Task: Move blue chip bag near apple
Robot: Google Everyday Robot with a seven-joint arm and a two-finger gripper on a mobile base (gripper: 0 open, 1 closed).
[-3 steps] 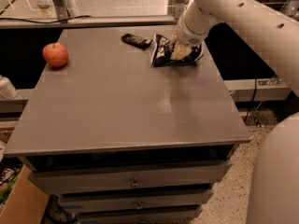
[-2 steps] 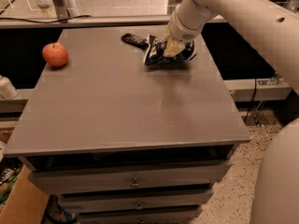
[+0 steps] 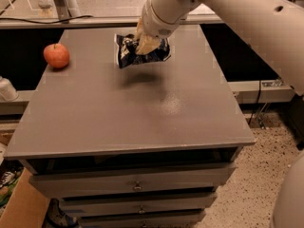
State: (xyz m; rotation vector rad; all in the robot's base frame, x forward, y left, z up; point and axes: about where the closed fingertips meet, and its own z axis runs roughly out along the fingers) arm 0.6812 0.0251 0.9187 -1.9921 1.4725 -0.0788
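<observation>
The blue chip bag [image 3: 141, 52] is a crumpled navy foil bag with white patches. It hangs in the air above the far middle of the grey table [image 3: 128, 122], with its shadow on the tabletop just below it. My gripper [image 3: 145, 44] is shut on the bag's top, reaching in from the upper right. The apple [image 3: 56, 55], red-orange with a short stem, sits near the table's far left edge, well to the left of the bag.
The table is a drawer cabinet with handles [image 3: 137, 187] at its front. A white arm link [image 3: 247, 18] crosses the upper right. A white object [image 3: 6, 89] sits left of the table. The black remote-like device is hidden.
The gripper has lifted the bag off the table and carried it left, toward the apple. The black device near the far edge no longer shows.
</observation>
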